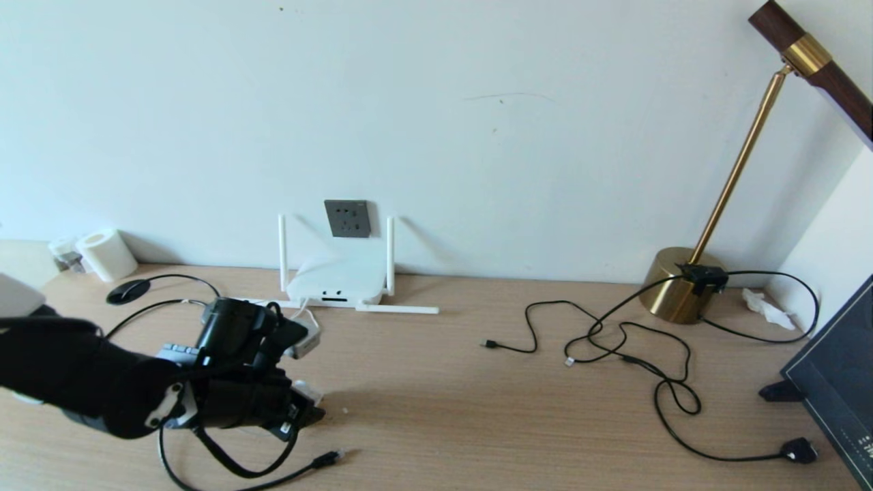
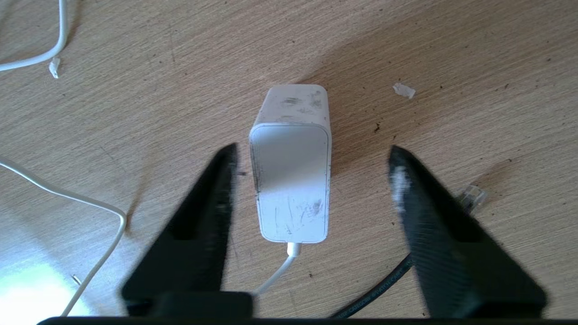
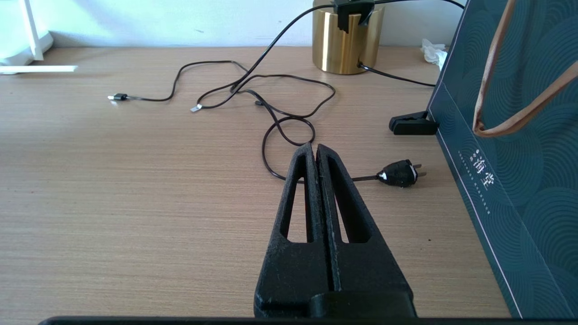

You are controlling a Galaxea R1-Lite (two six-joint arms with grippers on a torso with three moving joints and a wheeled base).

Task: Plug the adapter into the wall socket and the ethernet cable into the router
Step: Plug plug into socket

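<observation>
The adapter (image 2: 291,180) was seen lying on the desk (image 2: 451,54) between the 2 spread fingers of the left gripper (image 2: 311,178), its long axis running along them, neither touching. The right gripper (image 3: 316,151), clenched and empty, was parked well away.

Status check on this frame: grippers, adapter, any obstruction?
Left gripper open, straddling the adapter on the desk, not clamped. Right gripper shut, empty, parked. Ethernet cable lies beside one finger; wall socket unplugged.
</observation>
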